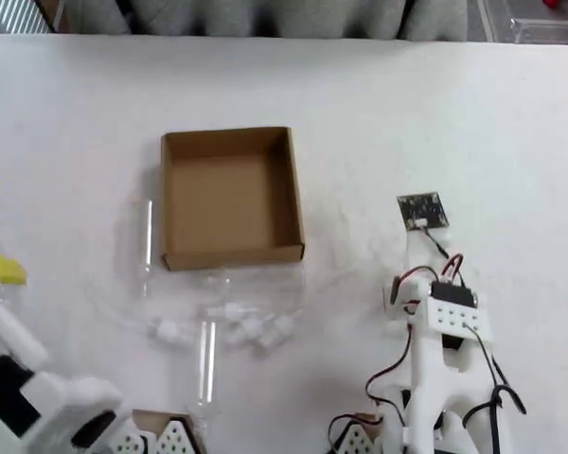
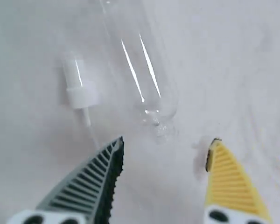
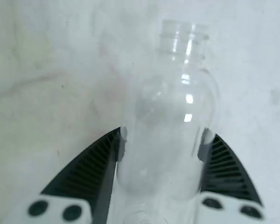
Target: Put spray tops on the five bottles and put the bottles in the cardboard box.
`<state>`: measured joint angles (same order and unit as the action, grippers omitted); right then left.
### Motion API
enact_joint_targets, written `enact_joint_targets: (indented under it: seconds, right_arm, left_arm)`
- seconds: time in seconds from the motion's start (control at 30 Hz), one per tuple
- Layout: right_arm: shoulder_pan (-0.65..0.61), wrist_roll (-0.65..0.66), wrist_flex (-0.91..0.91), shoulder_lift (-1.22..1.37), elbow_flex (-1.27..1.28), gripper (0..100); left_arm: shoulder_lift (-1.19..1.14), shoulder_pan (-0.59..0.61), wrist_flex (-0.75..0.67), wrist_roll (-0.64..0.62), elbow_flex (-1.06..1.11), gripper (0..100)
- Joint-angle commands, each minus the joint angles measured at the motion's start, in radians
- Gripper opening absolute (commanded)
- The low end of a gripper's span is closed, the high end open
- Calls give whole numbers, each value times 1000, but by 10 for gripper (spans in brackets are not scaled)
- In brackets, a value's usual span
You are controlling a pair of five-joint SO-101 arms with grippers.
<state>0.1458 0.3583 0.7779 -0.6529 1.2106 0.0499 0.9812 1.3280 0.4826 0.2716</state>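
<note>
Two arms stand at the near edge of a white bench point(image 1: 473, 113). Farther out between them sits a square, open-topped brown cardboard box point(image 1: 235, 255).

The right tool point(image 3: 163, 135) is clamped on a clear plastic bottle point(image 3: 172, 93). Its two dark ribbed fingers point(image 3: 95, 163) press on opposite sides of the bottle's lower body. The bare threaded neck point(image 3: 184, 37) points away from the wrist, over the bench.

The left tool point(image 2: 167, 142) is spread wide with nothing in it. It has a grey-and-black ribbed finger point(image 2: 98, 177) on one side and a yellow ribbed finger point(image 2: 226, 177) on the other, both hovering over the bench. Just past the fingertips a second clear bottle point(image 2: 140, 70) lies on its side with one rounded end nearest the tool. Near it, but not touching, lies a white spray top point(image 2: 77, 88) with a thin dip tube.

From above, a loose cluster of white spray tops point(image 1: 251, 326) lies on the bench in front of the box, mixed with clear bottles on their sides. One slim bottle point(image 1: 147, 241) lies along the box's left wall, and another point(image 1: 206, 364) lies closer to the arms.

The white right arm point(image 1: 435, 322) carries red and black wires. A small dark circuit board point(image 1: 422, 212) sits at its outer end, to the right of the box and apart from it.
</note>
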Motion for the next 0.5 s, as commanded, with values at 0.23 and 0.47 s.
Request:
enact_joint_targets:
  seconds: [0.23,0.47]
  right_arm:
    - [7,0,-12,-25,-8,205]
    - [7,0,-10,-25,-8,205]
  left_arm:
    - [251,139,-193,18,247,248]
    - [249,211,-333,15,247,133]
